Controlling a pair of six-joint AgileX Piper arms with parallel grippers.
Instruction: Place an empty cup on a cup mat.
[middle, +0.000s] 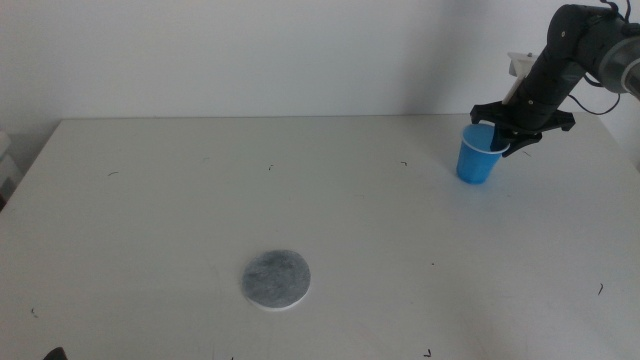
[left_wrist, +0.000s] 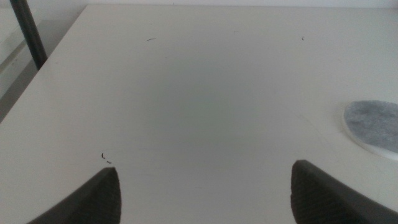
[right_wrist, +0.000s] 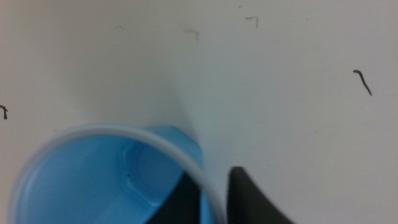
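The white surface (middle: 320, 200) fills most of the middle view — matte, dotted with small dark specks and short curled scratch marks. Behind it stands a plain pale wall (middle: 250, 50) — bare and softly shadowed toward the right.

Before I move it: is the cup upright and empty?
Upright and empty: the cup stands mouth-up on the table, its bare blue bottom visible; right gripper straddles its rim.

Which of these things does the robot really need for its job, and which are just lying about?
Needed:
- the cup, upright far right, its rim between the right gripper jaws
- the cup mat, bare, near the front

Just there:
- the table
- the left gripper, open, waiting near the front edge
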